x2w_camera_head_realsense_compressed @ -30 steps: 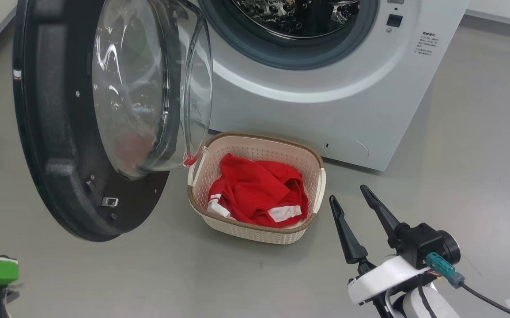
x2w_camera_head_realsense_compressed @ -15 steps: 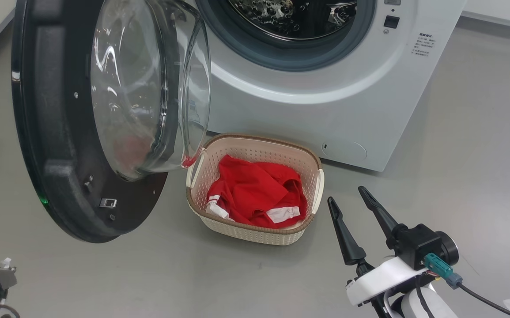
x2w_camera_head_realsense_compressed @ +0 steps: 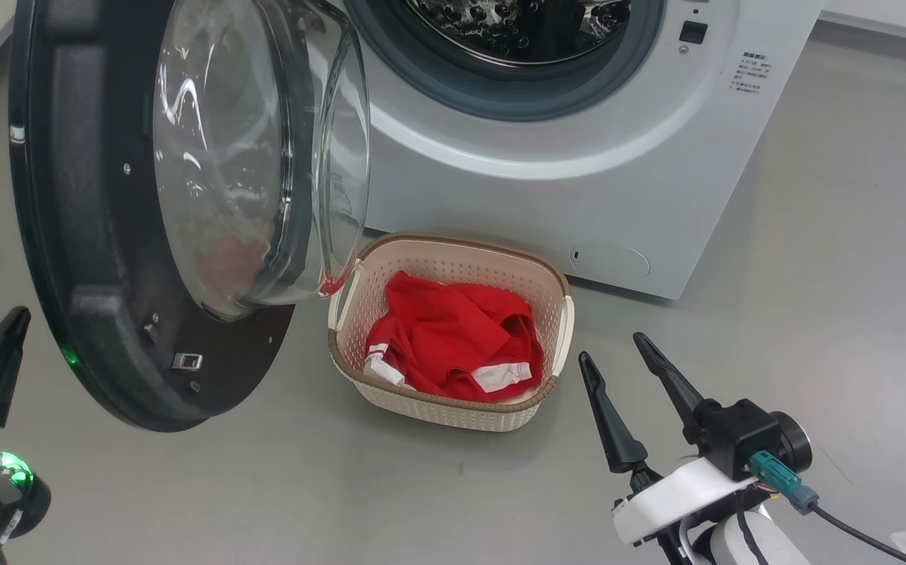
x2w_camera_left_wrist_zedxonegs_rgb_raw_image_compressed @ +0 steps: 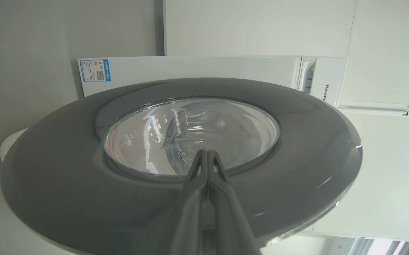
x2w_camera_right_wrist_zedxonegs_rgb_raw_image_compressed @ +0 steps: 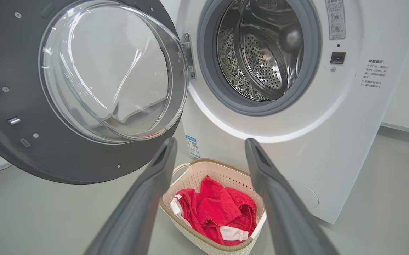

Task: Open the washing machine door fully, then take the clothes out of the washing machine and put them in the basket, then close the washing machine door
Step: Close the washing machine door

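Left gripper [x2w_camera_head_realsense_compressed: 20, 315] pinched shut, holding nothing, just outside open door [x2w_camera_head_realsense_compressed: 84, 259]. Right gripper [x2w_camera_head_realsense_compressed: 613, 348] spread wide, empty, near basket [x2w_camera_head_realsense_compressed: 453, 240]. Red clothes [x2w_camera_head_realsense_compressed: 453, 337] lie in basket, before washing machine [x2w_camera_head_realsense_compressed: 539, 196].

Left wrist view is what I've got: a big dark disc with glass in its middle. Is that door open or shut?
Observer: Open. In the head view the washing machine door stands swung out to the left of the washing machine, inner face showing.
Visitor: Anything inside the machine?
Observer: In the right wrist view the part of the drum in sight is bare steel, no fabric.
Visitor: So where's the laundry?
Observer: The clothes lie in the basket, just in front of the machine.
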